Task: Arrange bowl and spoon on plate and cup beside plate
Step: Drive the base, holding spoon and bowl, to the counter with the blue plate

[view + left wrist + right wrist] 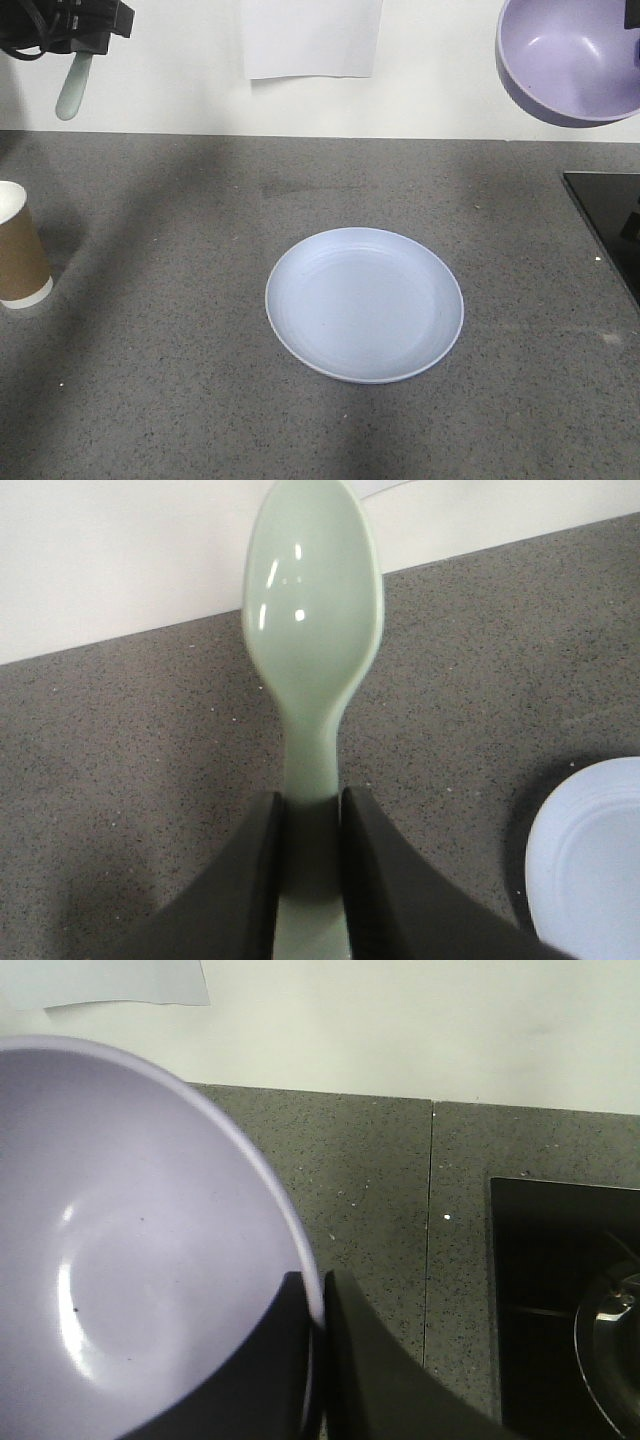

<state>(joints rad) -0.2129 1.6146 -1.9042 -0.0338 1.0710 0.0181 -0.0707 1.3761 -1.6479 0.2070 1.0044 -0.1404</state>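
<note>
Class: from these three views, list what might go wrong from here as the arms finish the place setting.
The right end effector pinches the bowl only at its rim, tilted in midair; it might slip. Both items must land on one plate, so the bowl may clash with the spoon in the left end effector. The cup stands at the left; a low sweep might topple it.

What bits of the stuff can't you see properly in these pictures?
Cup: front view, left side cut off by the picture's edge.
Bowl: front view, top and right cut off by the edges.
Spoon: left wrist view, handle's middle hidden inside the left claw, its end cut off by the bottom edge.
Plate: left wrist view, only a slice shows at the edge.
</note>
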